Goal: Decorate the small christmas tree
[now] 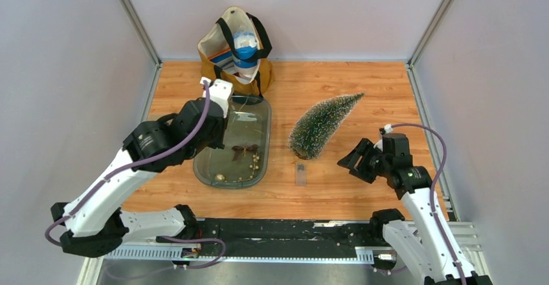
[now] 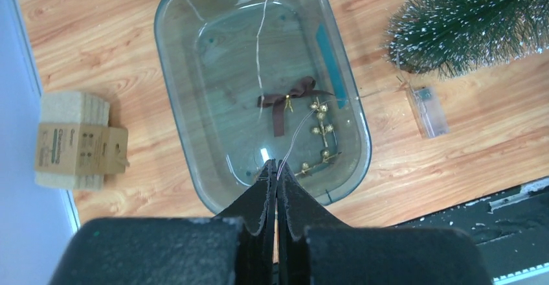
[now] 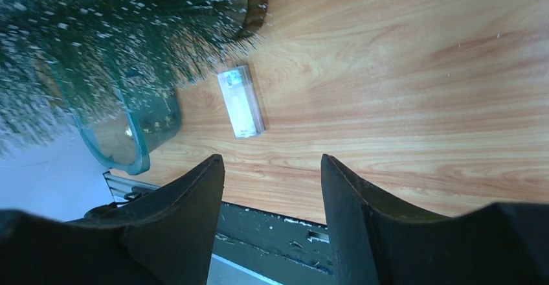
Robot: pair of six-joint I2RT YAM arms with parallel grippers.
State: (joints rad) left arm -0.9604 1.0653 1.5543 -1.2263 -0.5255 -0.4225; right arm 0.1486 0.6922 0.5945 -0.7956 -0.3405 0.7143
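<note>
Sideways on the wooden table, right of centre, lies the small christmas tree (image 1: 322, 125), its tip toward the far right corner and its base toward the near edge. Just beside the base rests a small clear battery box (image 1: 300, 173). A thin wire (image 2: 294, 133) runs from it into the clear tray (image 1: 267, 136) on the tree's left, where a brown bow (image 1: 245, 148) and a sprig of gold beads (image 1: 255, 162) lie. Above the tray, the left gripper (image 2: 277, 168) pinches that wire between closed fingers. Near the table's right edge, the right gripper (image 3: 272, 162) hovers with fingers apart, holding nothing. A tote bag (image 1: 236, 45) stands at the far edge, and a paper-labelled pack (image 2: 74, 139) lies by the left edge.
</note>
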